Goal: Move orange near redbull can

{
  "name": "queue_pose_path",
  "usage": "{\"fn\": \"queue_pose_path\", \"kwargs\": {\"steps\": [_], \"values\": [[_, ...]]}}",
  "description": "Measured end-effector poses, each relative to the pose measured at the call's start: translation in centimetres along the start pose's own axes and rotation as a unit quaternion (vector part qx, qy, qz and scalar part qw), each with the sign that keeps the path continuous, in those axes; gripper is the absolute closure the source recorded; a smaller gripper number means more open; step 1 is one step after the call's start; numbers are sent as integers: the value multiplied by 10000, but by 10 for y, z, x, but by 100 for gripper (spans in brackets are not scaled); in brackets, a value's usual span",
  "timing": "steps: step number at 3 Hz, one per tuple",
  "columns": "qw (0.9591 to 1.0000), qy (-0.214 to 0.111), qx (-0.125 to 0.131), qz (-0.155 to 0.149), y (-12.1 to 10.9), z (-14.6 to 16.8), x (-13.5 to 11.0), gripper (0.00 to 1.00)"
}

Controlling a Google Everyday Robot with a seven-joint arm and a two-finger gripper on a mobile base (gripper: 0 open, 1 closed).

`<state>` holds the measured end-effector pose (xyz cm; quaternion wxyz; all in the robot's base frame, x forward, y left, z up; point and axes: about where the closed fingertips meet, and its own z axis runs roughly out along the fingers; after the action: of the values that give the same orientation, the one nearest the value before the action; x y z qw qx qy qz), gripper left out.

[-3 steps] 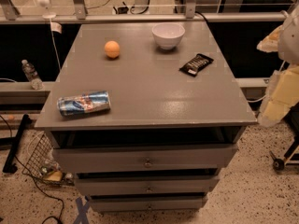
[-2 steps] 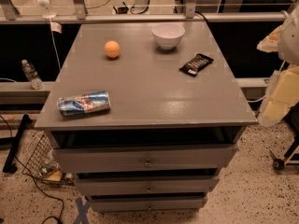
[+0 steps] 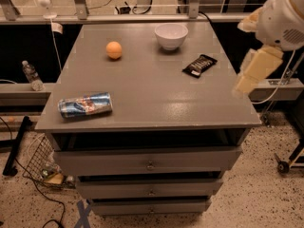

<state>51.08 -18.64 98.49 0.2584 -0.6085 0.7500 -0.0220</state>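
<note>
The orange sits on the grey cabinet top, at the back left. The redbull can lies on its side near the front left edge, well apart from the orange. My gripper, a cream-coloured piece on the white arm, hangs at the cabinet's right edge. It is above the right rim and far from both the orange and the can. It holds nothing that I can see.
A white bowl stands at the back centre. A black snack wrapper lies right of the middle, close to the gripper. Drawers face front below the top. A water bottle and a wire basket are on the left.
The arm has moved left, from beside the cabinet's right side to over its right edge. The orange, can, bowl and wrapper have not moved.
</note>
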Motion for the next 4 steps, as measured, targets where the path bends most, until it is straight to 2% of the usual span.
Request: {"fn": "queue_pose_path", "kwargs": {"steps": [1,2,4], "values": [[9955,-940,104,63,-49,36,-37,0],[9846,-1725,135,236,-90,85,-84,0],[9855,-1662,205,277,-96,100,-88,0]]}}
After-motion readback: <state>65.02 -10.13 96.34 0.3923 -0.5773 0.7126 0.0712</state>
